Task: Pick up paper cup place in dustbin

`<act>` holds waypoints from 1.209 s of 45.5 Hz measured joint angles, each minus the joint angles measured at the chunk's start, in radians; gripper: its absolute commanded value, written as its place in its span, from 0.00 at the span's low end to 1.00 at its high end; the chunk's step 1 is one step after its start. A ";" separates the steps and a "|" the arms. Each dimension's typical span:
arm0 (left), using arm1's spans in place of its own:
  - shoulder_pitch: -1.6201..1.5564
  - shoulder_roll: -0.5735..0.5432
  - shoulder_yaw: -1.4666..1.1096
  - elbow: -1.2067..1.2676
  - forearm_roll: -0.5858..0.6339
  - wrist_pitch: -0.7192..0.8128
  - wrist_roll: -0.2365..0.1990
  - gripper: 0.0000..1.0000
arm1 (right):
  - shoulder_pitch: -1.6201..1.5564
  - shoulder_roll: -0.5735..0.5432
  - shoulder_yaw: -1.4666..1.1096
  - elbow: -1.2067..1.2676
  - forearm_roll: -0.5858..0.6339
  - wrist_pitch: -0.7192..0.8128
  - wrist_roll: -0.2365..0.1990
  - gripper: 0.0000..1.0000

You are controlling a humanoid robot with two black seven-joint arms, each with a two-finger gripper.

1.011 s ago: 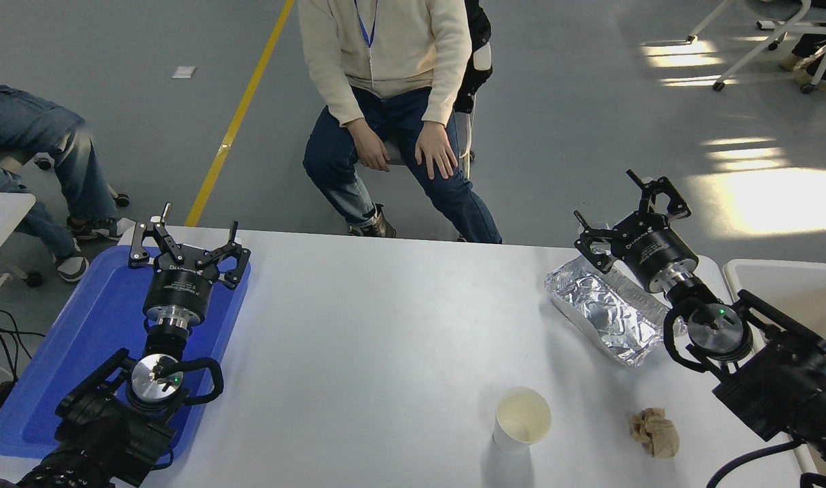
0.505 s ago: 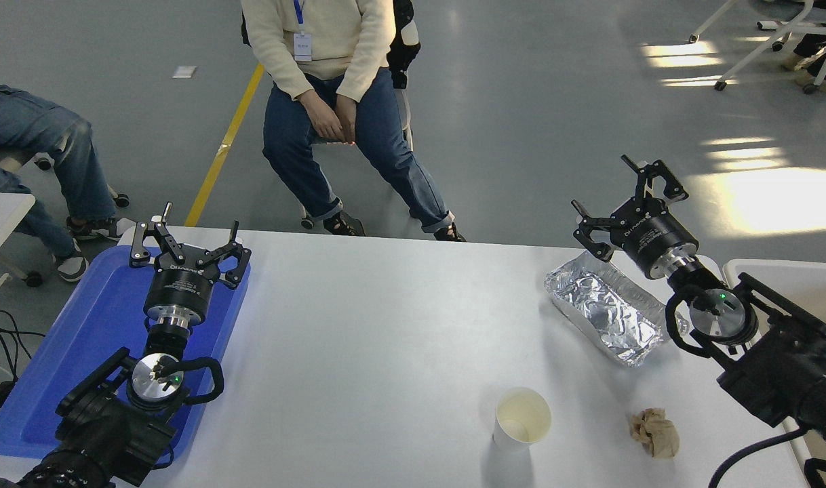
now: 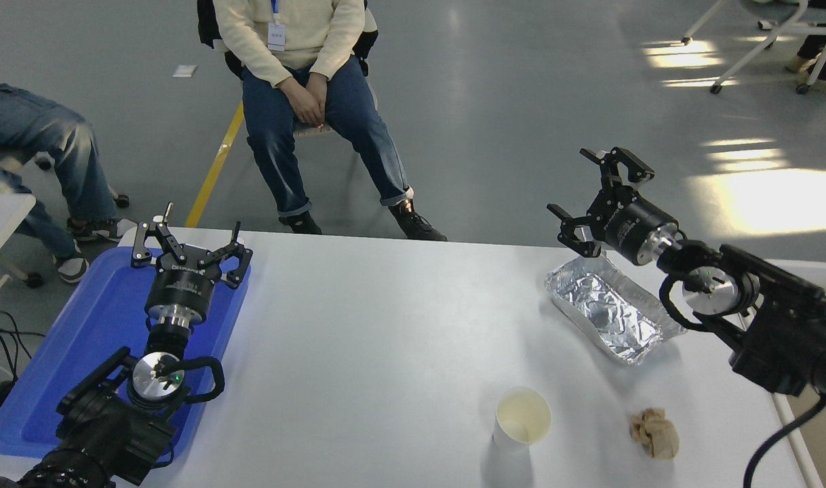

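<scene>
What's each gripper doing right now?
Left gripper: open, empty, parked over the blue tray.
Right gripper: open, empty, raised beyond the foil tray.

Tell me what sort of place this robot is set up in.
Probably an indoor lab or workshop floor used for robot trials. A white table stands on smooth grey concrete with a yellow floor line, a person sits watching on a chair, and wheeled chairs stand around.
</scene>
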 measured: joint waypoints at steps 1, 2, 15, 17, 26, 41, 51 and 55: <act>0.000 0.000 0.000 0.000 0.000 0.000 0.000 1.00 | 0.019 -0.006 -0.036 0.009 -0.002 -0.002 0.001 1.00; 0.000 0.000 0.000 0.000 0.000 0.000 0.000 1.00 | 0.031 -0.011 -0.058 0.015 -0.004 -0.003 0.000 1.00; 0.000 0.000 0.000 0.000 0.000 0.000 0.000 1.00 | 0.137 -0.050 -0.269 0.089 -0.135 -0.010 0.001 1.00; 0.000 0.000 0.000 0.000 0.000 0.000 0.000 1.00 | 0.145 -0.057 -0.285 0.104 -0.173 -0.011 0.000 1.00; 0.000 0.000 0.000 0.000 0.000 0.000 0.000 1.00 | 0.174 -0.087 -0.322 0.187 -0.324 -0.012 -0.005 1.00; 0.000 0.000 0.000 0.000 0.000 0.000 0.000 1.00 | 0.267 -0.117 -0.454 0.289 -0.461 -0.014 -0.010 1.00; 0.002 0.001 0.000 0.000 -0.001 0.001 0.000 1.00 | 0.389 -0.148 -0.624 0.360 -0.535 -0.013 -0.011 1.00; 0.002 0.001 0.000 0.000 -0.001 0.001 -0.001 1.00 | 0.457 -0.156 -0.704 0.392 -0.566 -0.013 -0.011 1.00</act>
